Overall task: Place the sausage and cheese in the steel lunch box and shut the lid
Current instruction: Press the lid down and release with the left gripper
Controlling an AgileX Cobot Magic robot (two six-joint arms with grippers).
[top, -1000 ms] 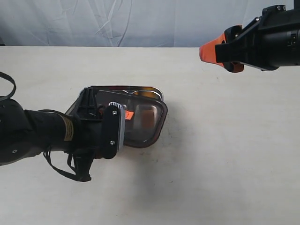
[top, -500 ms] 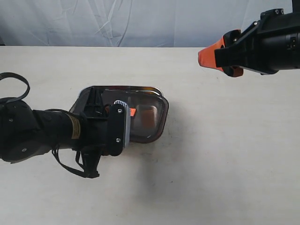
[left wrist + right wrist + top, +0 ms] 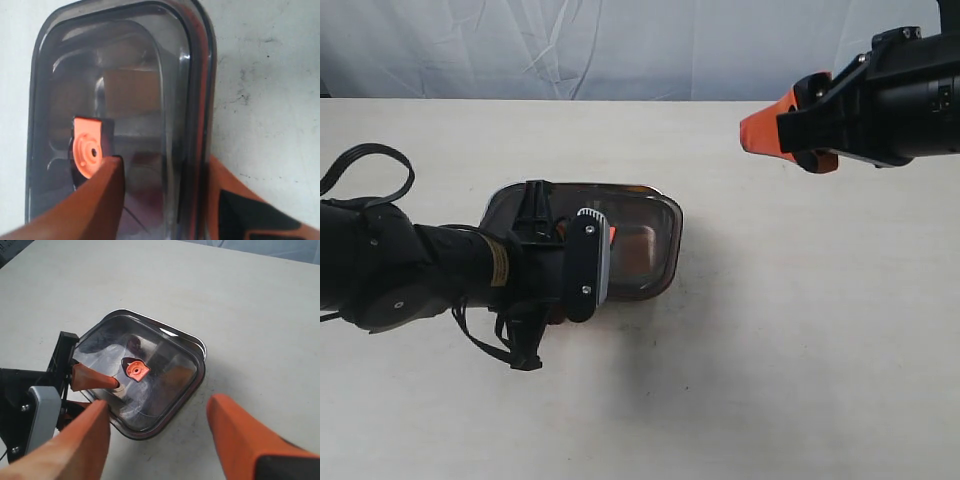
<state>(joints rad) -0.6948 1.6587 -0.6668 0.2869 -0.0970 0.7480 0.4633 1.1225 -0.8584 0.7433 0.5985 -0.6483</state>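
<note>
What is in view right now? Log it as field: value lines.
lid: lies on the steel lunch box, steel rim showing along one side
valve: orange, at lid centre
cheese: inside, seen through lid
sausage: not clearly visible
left gripper: part open, fingers astride one lid edge
right gripper: open, empty, above the table

The sausage cannot be told under the dark lid [image 3: 642, 240]; the cheese [image 3: 131, 92] is only a dim brown block through it. Of the steel lunch box [image 3: 182, 334] only a thin rim shows. The left gripper [image 3: 160, 165] is cut by its view's lower edge, and the right arm [image 3: 900, 90] by the exterior view's right edge.
</note>
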